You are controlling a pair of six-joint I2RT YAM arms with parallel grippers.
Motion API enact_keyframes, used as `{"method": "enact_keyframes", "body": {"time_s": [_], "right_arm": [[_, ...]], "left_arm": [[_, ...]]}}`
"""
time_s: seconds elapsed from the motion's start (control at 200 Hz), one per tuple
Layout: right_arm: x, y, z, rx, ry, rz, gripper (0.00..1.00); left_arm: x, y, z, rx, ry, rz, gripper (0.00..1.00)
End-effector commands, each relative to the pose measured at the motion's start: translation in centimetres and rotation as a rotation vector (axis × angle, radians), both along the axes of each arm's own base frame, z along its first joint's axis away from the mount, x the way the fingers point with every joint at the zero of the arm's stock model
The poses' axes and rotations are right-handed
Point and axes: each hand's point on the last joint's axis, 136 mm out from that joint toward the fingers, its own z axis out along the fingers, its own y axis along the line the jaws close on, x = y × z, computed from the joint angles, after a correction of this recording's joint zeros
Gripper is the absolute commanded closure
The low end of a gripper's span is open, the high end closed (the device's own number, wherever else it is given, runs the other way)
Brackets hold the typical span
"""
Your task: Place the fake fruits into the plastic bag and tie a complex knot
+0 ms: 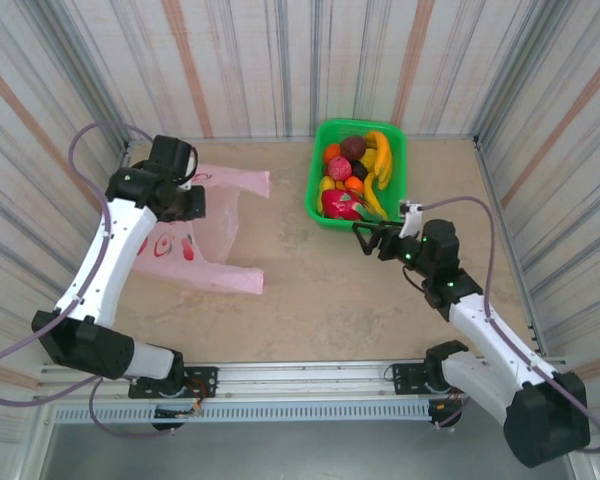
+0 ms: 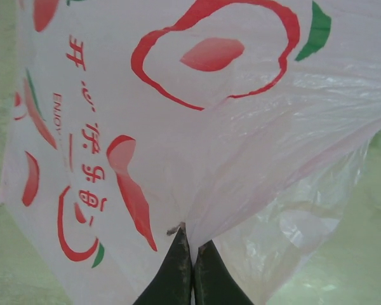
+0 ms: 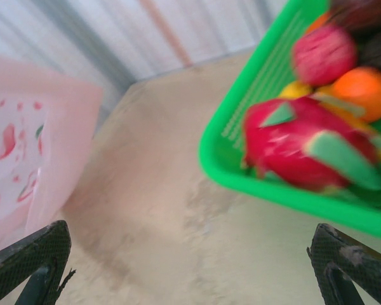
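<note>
plastic bag [image 1: 195, 240]: thin translucent pink film with red and green print, hanging spread out from the left hand above the left of the desk [image 1: 330, 300]. i judge it nearly weightless, limp and slippery. it tents and creases where pinched, so i'd take a gathered fold or a handle loop, not the flat panel. left hand [image 2: 192, 254] is closed, fingers pressed together on a fold of the film.

fake fruits [image 1: 355, 175]: glossy yellow, orange, maroon and red-pink pieces piled in the green basket [image 1: 311, 185], slightly right of centre. probably hard, light and slick, so grip across the middle. right hand [image 1: 365, 237] is empty, spread wide, just near the basket's near edge.
</note>
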Motion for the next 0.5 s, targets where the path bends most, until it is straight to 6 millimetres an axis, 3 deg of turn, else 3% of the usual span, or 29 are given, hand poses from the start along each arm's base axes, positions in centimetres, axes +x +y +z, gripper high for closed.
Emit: {"method": "enact_keyframes", "body": {"time_s": [0.0,0.13,0.276,0.496], "right_arm": [[0.2,4.3,2.2,0.094,-0.101,0.068,0.01],[0.0,10.2,2.9,0.127,-0.148,0.15,0.01],[0.5,15.2,3.3,0.188,-0.155,0.18,0.01],[1.7,18.5,3.5,0.236,-0.131,0.182,0.01]], "left_arm": [[-2.3,-2.6,0.3,-0.164,0.112,-0.043,1.0],[-2.0,-4.4,1.1,-0.264,0.111,-0.07,1.0],[-1.8,-5.6,1.9,-0.34,0.07,-0.102,1.0],[-2.1,-6.1,2.0,-0.368,0.065,-0.108,1.0]]}}
